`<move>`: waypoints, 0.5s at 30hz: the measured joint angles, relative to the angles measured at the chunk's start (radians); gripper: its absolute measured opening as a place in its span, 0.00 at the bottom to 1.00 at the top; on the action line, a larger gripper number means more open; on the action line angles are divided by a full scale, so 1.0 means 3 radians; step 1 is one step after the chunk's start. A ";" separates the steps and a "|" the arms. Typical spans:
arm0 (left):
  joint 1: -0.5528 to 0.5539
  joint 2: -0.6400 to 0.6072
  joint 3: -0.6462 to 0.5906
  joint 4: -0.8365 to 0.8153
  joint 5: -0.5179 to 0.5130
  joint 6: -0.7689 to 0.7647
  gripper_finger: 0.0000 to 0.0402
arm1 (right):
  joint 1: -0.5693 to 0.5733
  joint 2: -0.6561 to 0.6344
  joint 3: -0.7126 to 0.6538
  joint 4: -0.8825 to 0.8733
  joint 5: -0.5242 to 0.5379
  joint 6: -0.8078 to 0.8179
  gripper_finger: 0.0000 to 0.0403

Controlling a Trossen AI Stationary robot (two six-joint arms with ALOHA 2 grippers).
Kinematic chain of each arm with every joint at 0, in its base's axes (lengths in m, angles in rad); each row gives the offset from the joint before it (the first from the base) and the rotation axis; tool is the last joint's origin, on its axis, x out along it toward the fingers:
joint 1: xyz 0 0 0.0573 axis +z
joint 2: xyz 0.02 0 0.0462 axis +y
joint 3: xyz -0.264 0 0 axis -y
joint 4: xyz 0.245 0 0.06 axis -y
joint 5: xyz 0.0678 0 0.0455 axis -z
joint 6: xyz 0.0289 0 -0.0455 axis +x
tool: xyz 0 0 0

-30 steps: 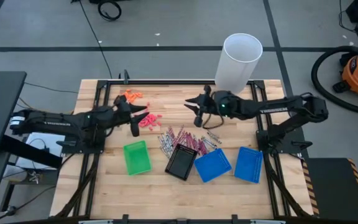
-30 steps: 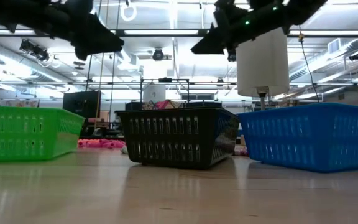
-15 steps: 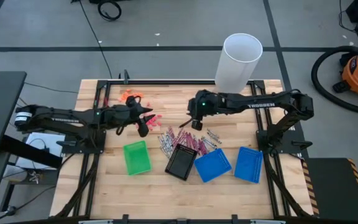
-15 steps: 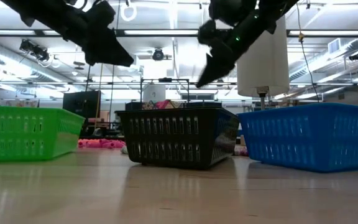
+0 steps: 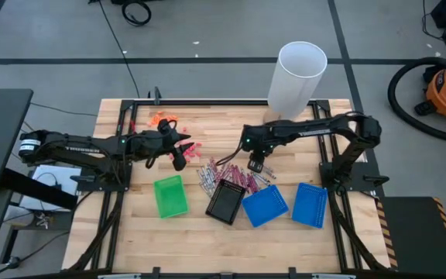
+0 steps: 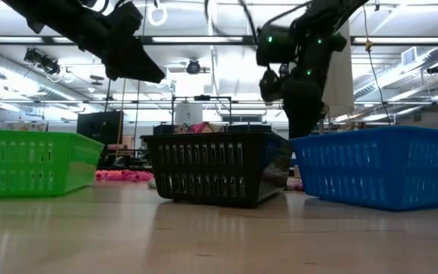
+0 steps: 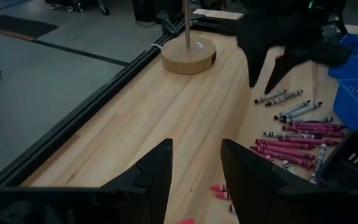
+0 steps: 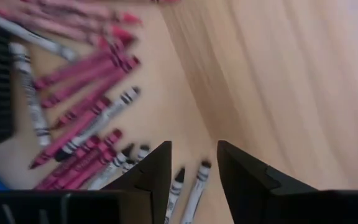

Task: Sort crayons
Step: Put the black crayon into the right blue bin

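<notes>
Hovering: my right gripper (image 5: 257,164) hangs over the crayons (image 5: 231,175), jaws spread with nothing between them; my left gripper (image 5: 178,152) waits by the coral-red bits (image 5: 191,149), jaws parted and empty.
Crayons, place: loose heap on the table (image 5: 200,232), pink-magenta and grey-silver mixed, just behind the black tray (image 5: 225,202) and beside the nearer blue tray (image 5: 265,205).
Crayons, handling: judged light, stiff, paper-wrapped; round, so apt to roll; thin wax may snap under a hard squeeze.
Where to hold: mid-length, across the stick, choosing one at the heap's edge, such as the grey ones (image 8: 199,186) below my right jaws.
Risk: neighbours lie touching; two may lift together.
</notes>
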 joint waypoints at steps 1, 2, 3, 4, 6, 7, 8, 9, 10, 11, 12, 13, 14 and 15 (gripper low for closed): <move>0.0004 0.0000 0.0000 0.0025 0.0000 0.0034 0.37 | 0.0009 0.0053 0.0000 -0.0033 0.0010 0.0071 0.33; 0.0006 0.0000 0.0000 0.0067 -0.0001 0.0067 0.37 | 0.0011 0.0100 0.0000 -0.0081 0.0011 0.0144 0.33; 0.0006 0.0000 0.0000 0.0112 -0.0004 0.0083 0.37 | 0.0013 0.0141 0.0000 -0.0138 0.0010 0.0206 0.32; 0.0013 0.0000 0.0000 0.0145 -0.0005 0.0108 0.37 | 0.0011 0.0179 0.0000 -0.0177 0.0009 0.0258 0.32; 0.0019 0.0000 0.0000 0.0179 -0.0007 0.0161 0.37 | 0.0010 0.0258 0.0000 -0.0221 0.0007 0.0322 0.31; 0.0019 0.0000 0.0000 0.0186 -0.0008 0.0167 0.37 | 0.0009 0.0288 -0.0001 -0.0224 0.0007 0.0330 0.31; 0.0019 0.0000 0.0000 0.0189 -0.0008 0.0172 0.37 | 0.0008 0.0306 -0.0003 -0.0223 0.0008 0.0342 0.31; 0.0019 0.0000 -0.0001 0.0198 -0.0008 0.0173 0.37 | 0.0010 0.0321 -0.0001 -0.0216 0.0009 0.0346 0.31; 0.0019 0.0000 -0.0001 0.0216 -0.0007 0.0174 0.37 | 0.0011 0.0331 -0.0001 -0.0217 0.0014 0.0347 0.31; 0.0019 0.0000 -0.0001 0.0231 -0.0008 0.0174 0.37 | 0.0010 0.0336 -0.0003 -0.0219 0.0037 0.0350 0.31; 0.0019 0.0000 -0.0001 0.0241 -0.0006 0.0174 0.37 | 0.0004 0.0334 -0.0003 -0.0215 0.0065 0.0353 0.31; 0.0019 0.0000 -0.0001 0.0247 -0.0006 0.0177 0.37 | -0.0007 0.0333 -0.0003 -0.0210 0.0080 0.0354 0.31; 0.0019 0.0000 -0.0001 0.0248 -0.0006 0.0188 0.37 | -0.0021 0.0333 -0.0003 -0.0207 0.0080 0.0354 0.31; 0.0019 0.0000 -0.0001 0.0248 -0.0006 0.0202 0.37 | -0.0034 0.0333 -0.0003 -0.0204 0.0081 0.0355 0.31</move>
